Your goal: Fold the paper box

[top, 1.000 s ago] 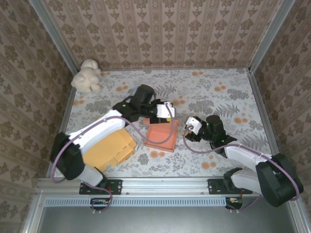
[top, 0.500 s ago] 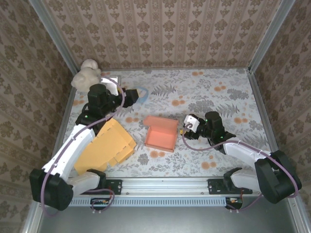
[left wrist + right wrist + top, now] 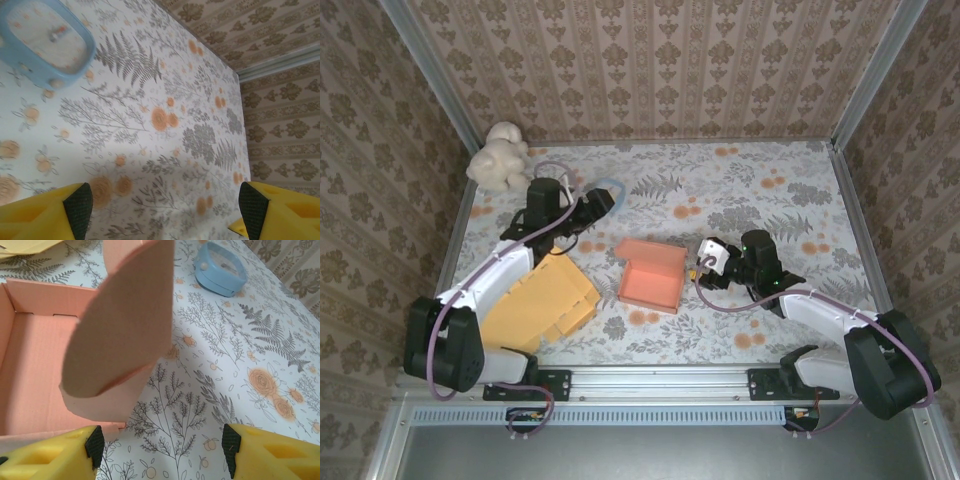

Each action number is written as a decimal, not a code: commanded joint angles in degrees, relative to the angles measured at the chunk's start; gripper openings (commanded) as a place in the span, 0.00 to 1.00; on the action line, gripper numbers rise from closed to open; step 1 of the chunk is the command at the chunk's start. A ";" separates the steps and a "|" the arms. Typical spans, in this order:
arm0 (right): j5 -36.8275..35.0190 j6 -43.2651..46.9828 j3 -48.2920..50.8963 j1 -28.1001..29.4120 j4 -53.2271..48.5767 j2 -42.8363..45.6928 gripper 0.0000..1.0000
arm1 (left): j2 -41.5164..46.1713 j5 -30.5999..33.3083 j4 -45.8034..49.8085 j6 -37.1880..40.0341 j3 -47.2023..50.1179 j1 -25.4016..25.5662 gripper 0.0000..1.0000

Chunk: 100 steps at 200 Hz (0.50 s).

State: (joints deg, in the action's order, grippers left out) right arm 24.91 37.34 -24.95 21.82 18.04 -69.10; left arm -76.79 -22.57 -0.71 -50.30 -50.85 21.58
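Left tool point(image 3: 165, 202) hangs open and empty over the desk point(image 3: 770, 190), well apart from the pink box point(image 3: 653, 278) at mid-desk; right tool point(image 3: 162, 450), open too, faces its raised flap point(image 3: 125, 325) and could crush or tip it if driven in

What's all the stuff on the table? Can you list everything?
paper box: one, pink, middle of the table, open on top, one flap standing up
flat cardboard: one, yellow-orange, near left, left arm passing over it
small tray-like thing: one, light blue, far left part of the table
plush toy: one, cream, far left corner
table: one, flowery cloth
left gripper: one, yellow fingers, open, empty
right gripper: one, yellow fingers, open, at the box's right side
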 commanded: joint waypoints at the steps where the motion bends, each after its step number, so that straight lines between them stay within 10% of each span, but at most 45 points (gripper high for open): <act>1: 2.10 -0.15 -2.03 1.06 1.45 -1.00 0.67 | 0.15 2.90 -0.80 -2.78 0.55 3.00 0.80; 100: -0.92 -0.94 -2.44 4.57 5.25 -4.00 0.66 | -0.37 8.55 -0.38 -3.92 3.12 10.87 0.79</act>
State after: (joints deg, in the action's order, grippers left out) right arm 24.40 37.10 -25.63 25.47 20.95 -72.49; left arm -76.97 -15.81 -0.64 -53.04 -48.34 31.00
